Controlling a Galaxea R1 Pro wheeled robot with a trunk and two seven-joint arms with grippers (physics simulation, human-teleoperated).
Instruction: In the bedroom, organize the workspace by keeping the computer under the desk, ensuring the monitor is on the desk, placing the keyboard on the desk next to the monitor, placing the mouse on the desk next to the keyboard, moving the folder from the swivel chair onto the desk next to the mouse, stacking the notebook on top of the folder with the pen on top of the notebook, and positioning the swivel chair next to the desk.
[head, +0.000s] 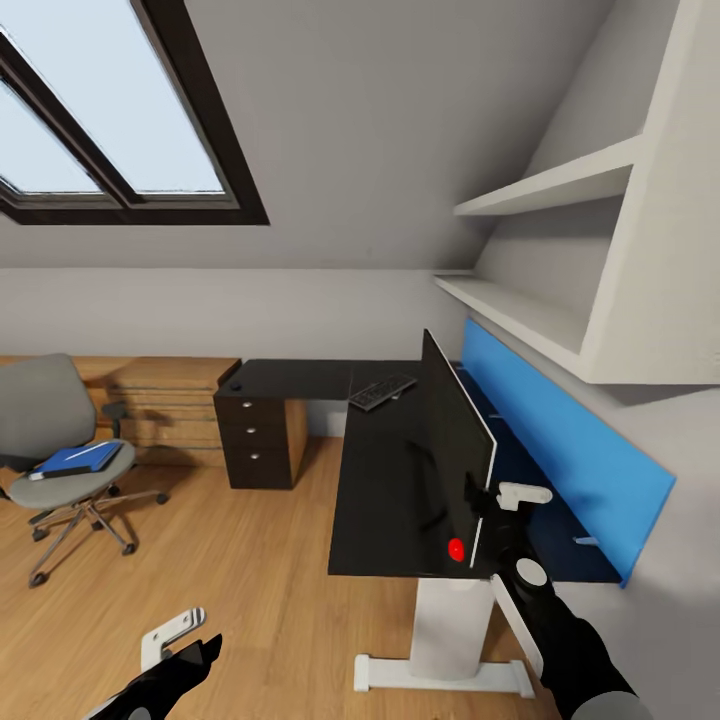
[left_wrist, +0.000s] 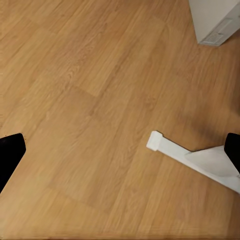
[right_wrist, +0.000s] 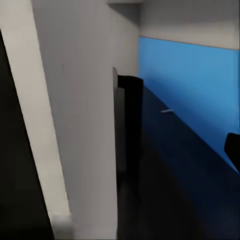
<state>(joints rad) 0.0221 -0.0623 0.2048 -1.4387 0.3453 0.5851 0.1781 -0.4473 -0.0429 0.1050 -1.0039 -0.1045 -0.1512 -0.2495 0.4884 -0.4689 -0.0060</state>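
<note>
Head view: attic bedroom with sloping grey walls, dark-framed skylight (head: 110, 110) at upper left, wood plank floor (head: 250, 570) below. Black L-shaped desk (head: 385, 490) at frame centre, on a white pedestal leg (head: 450, 625). Black monitor (head: 452, 450) upright on the desk, seen nearly edge-on, red dot at its lower corner. Black keyboard (head: 382, 391) flat on the desk's far part, beyond the monitor and apart from it. Blue panel (head: 580, 450) along the wall right of the desk, white shelves (head: 560, 190) above. Black drawers (head: 250, 440) with silver knobs under the desk's left wing, wooden chest (head: 165, 395) just left of them. Swivel chair (head: 50, 420) at left edge, well apart from the desk, blue folder (head: 78, 459) lying on its seat. Right gripper (head: 490, 500) at lower right, against the monitor's near edge; fingers clamped on the monitor or merely touching, cannot tell. Left gripper (head: 180, 640) at bottom left over the floor; spread of its fingers unclear here.

Left wrist view: plank floor, white desk foot (left_wrist: 192, 160) at lower right, dark fingertips (left_wrist: 10, 155) at opposite edges, set wide apart. Light grey computer (left_wrist: 215, 20) at upper right.

Right wrist view: monitor's pale back close at left, blue panel at right.
</note>
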